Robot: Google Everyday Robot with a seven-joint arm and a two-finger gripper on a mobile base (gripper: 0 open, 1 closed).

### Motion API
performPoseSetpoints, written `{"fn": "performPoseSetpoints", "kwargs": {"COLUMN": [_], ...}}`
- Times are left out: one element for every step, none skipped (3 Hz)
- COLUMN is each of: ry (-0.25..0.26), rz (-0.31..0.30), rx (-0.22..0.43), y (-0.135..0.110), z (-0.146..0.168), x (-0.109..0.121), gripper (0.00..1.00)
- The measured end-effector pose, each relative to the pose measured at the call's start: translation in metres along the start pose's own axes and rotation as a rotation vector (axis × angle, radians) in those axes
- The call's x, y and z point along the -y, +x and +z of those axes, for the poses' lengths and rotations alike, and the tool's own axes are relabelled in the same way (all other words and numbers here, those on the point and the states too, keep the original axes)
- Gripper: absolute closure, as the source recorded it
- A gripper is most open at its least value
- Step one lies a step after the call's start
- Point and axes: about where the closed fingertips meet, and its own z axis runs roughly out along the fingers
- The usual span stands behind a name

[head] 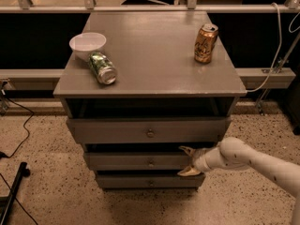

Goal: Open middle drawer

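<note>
desk [154,55]: grey, three drawers in a stack.
middle drawer [136,161]: between the top drawer [117,131] and the bottom drawer [126,181]; front sits back under the top one, which juts out further; small knob [151,162] at centre.
gripper [185,161]: at the right end of the middle drawer front, on a white arm [253,161] coming in from the right.
jaws: spread apart, one above the front's edge and one below; contact unclear.
desk top: white bowl [87,45] rear left, green can [102,68] on its side just beside it, gold can [206,36] upright rear right.
</note>
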Motion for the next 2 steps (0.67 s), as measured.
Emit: {"fn": "performPoseSetpoints", "kwargs": {"ry": [-0.007, -0.008], "rz": [0.009, 0.009], "rx": [0.031, 0.033], "y": [-0.0022, -0.0054], "z": [-0.0019, -0.0054], "x": [-0.0201, -0.02], "gripper": [0.64, 0.76]}}
